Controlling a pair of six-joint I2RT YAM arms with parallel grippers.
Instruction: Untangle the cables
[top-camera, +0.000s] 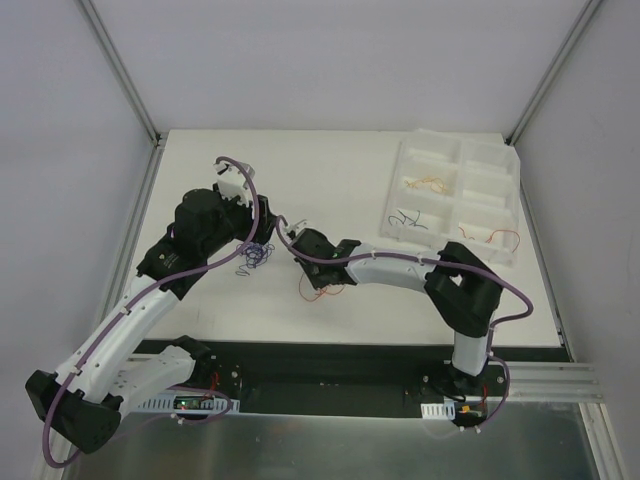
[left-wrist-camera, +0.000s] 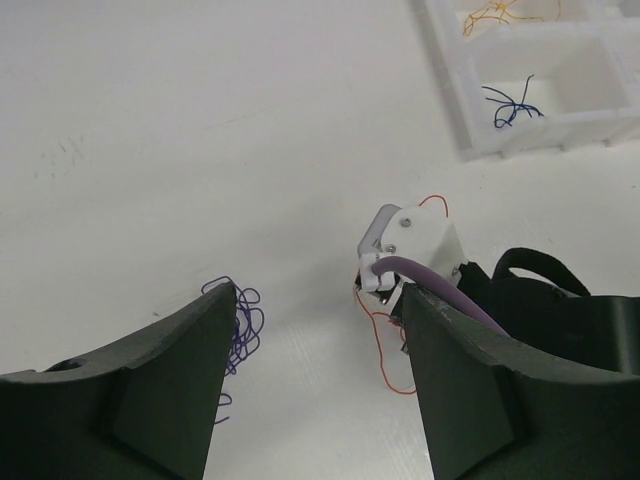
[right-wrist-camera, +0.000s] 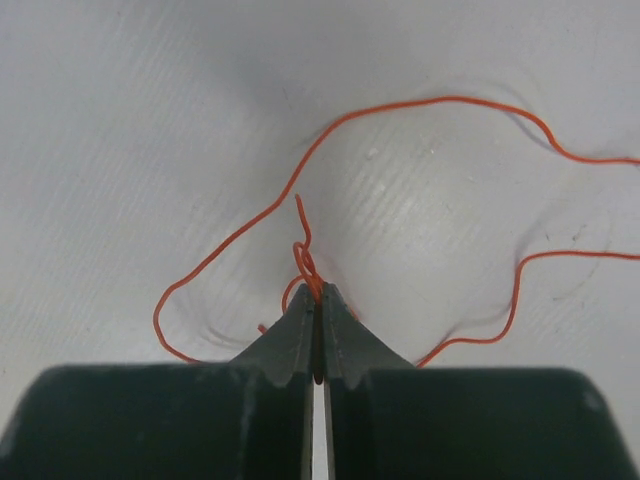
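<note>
Right pincer (right-wrist-camera: 316, 300) is clamped fully shut on a red wire (right-wrist-camera: 305, 260). It's nipping the wire at a little twisted loop, and the rest is sprawled on the tabletop (right-wrist-camera: 120, 120), a bit left of the tray (left-wrist-camera: 530, 135). Left pincer (left-wrist-camera: 318, 295) is wide open with nothing in it, hanging over the purple bunch (left-wrist-camera: 243, 318), which sits further left of the tray. The red one looks clear of that bunch, so I'd call this the grab-and-pull step for red. Next it probably wants a slow lift and a carry over to the tray, maybe the near-right compartment with the reddish strand (top-camera: 490, 237). A wire this thin could slip out or snag on the way.
</note>
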